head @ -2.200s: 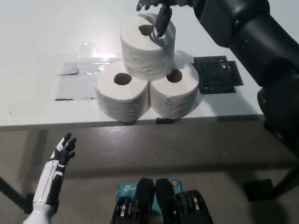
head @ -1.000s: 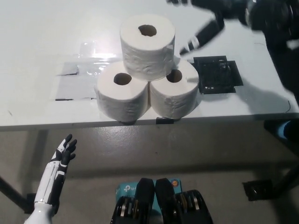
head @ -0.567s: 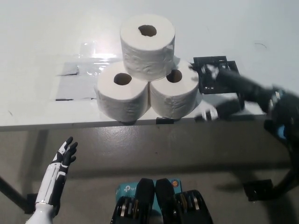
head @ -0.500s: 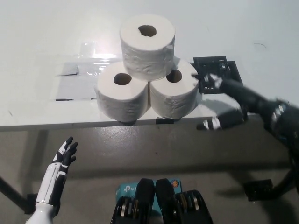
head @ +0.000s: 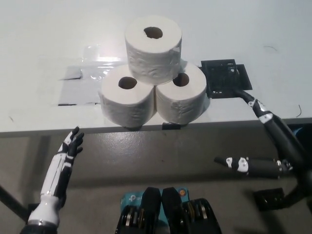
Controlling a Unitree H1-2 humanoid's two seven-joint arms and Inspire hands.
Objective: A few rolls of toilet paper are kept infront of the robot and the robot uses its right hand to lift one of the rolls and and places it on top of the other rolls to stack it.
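The top roll (head: 153, 46) sat upright, its core hole facing up, resting on the two lower rolls and bridging the seam between them. The left lower roll (head: 127, 101) and the right lower roll (head: 182, 97) stood side by side, touching each other, near the front edge of the white table (head: 39, 39). All three were free of any hand. Just beside the right lower roll, on its right, lay a flat black square plate (head: 225, 78) on the tabletop. Behind and to the left of the rolls, patches of clear tape (head: 83, 85) showed on the table surface. The right hand (head: 265, 146) was below and to the right of the table's front edge, well apart from the stack, holding nothing, with its fingers (head: 241, 164) spread wide: one long finger reached up to the table's edge near the black plate while another pointed left over the floor (head: 161, 156). The left hand (head: 72, 144) rested at the lower left, beneath the table edge, its fingers open and held apart, empty
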